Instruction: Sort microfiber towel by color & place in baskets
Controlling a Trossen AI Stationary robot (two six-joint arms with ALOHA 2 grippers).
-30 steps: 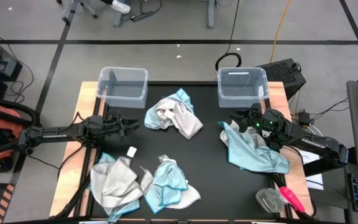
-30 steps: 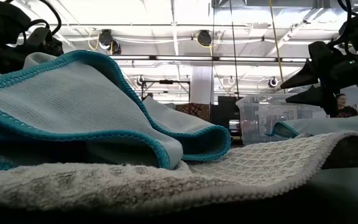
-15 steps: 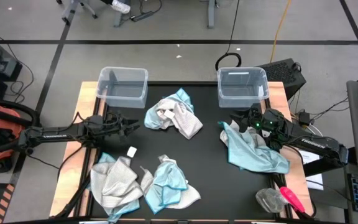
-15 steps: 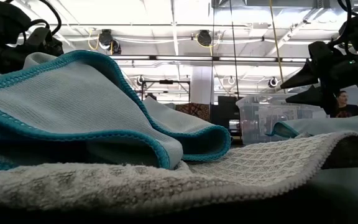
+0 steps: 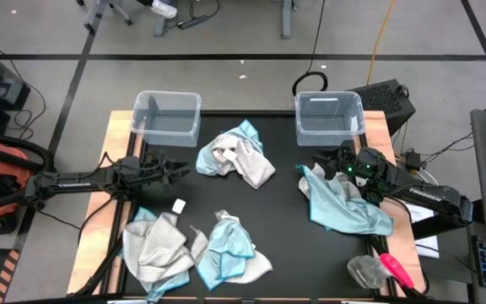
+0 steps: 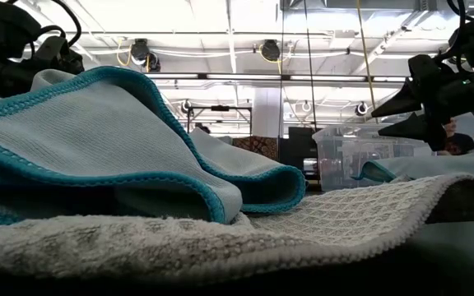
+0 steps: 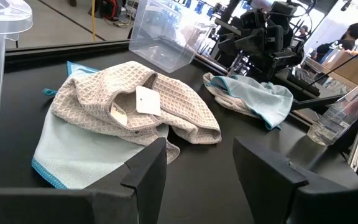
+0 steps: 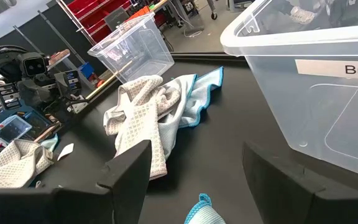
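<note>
The left gripper (image 5: 178, 172) hangs over bare black table (image 5: 281, 219) with its two fingers (image 7: 146, 176) spread apart and nothing between them; it sits near the table's left side, just in front of the left basket (image 5: 166, 115), and points toward the middle. In the left wrist view the gap between the fingers frames a heap of towels (image 7: 129, 112): a grey waffle-weave cloth with a white tag lying on top of a light blue cloth with a teal edge.

The right gripper (image 5: 321, 162) is also open and empty, its fingers (image 8: 126, 168) held wide. It sits just in front of the right basket (image 5: 328, 116), at the far edge of a light blue towel (image 5: 342, 205) spread on the right side of the table. In the right wrist view the clear wall of that basket (image 8: 316, 81) stands close by, and the same middle heap of grey and blue cloth (image 8: 151, 106) lies farther off, with the other basket (image 8: 132, 50) beyond it.

From above, both baskets stand at the far edge of the table, well apart, one toward each side, and both look empty. The middle heap (image 5: 236, 154) lies between them and a little nearer. Two more heaps sit at the near edge: a mostly grey one (image 5: 153, 243) on the left and a blue and grey one (image 5: 229, 247) just beside it. A small white tag (image 5: 178, 205) lies on the table near the left arm. In the low view a blue towel with a teal hem (image 6: 113, 140) and a grey waffle cloth (image 6: 327, 222) fill the front
</note>
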